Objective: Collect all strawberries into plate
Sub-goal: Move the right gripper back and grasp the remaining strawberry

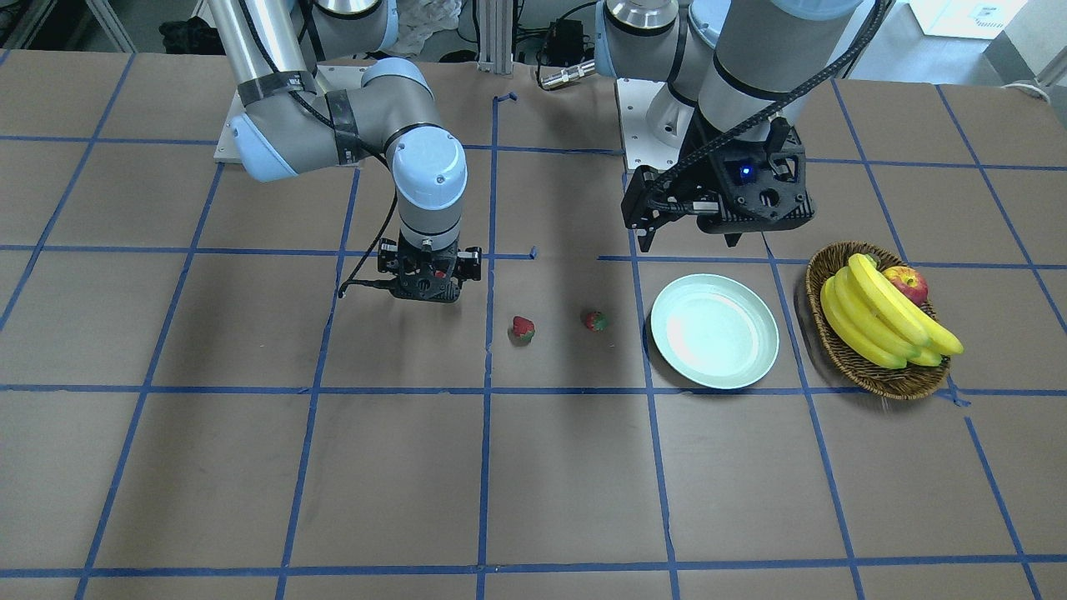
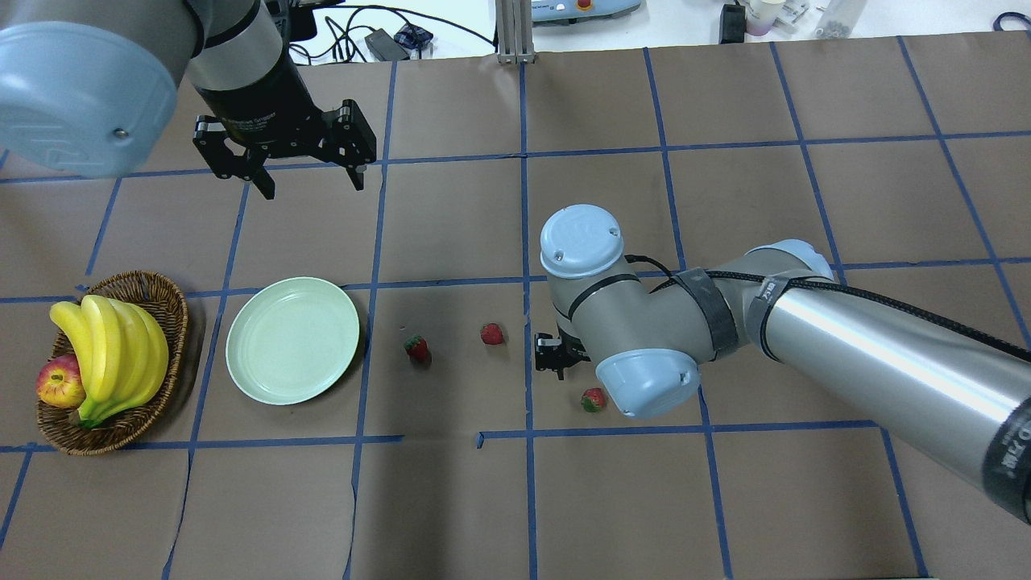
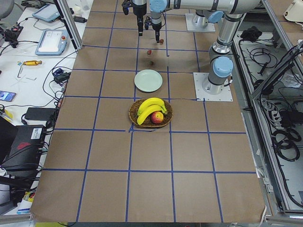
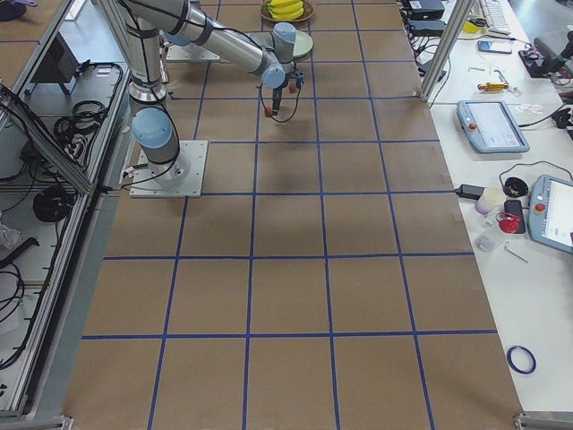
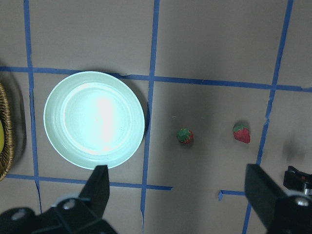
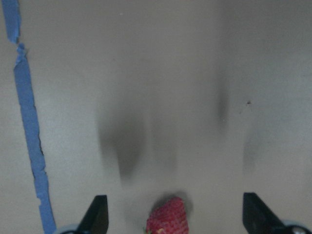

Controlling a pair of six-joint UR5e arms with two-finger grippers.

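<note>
The pale green plate [image 2: 292,339] lies left of centre and holds nothing; it also shows in the front view [image 1: 714,331] and the left wrist view [image 5: 94,119]. Two strawberries [image 2: 416,348] [image 2: 492,333] lie on the table right of it, also in the left wrist view [image 5: 185,136] [image 5: 242,132]. A third strawberry [image 2: 594,399] lies under my right wrist. In the right wrist view it [image 6: 167,217] sits between the spread fingers [image 6: 97,214]. My right gripper [image 1: 429,279] is open, low over it. My left gripper [image 2: 310,181] is open and empty, high beyond the plate.
A brown wicker basket [image 2: 145,278] with bananas [image 2: 113,346] and an apple [image 2: 60,383] stands left of the plate. Blue tape lines cross the brown table. My right forearm [image 2: 846,338] stretches over the table's right half.
</note>
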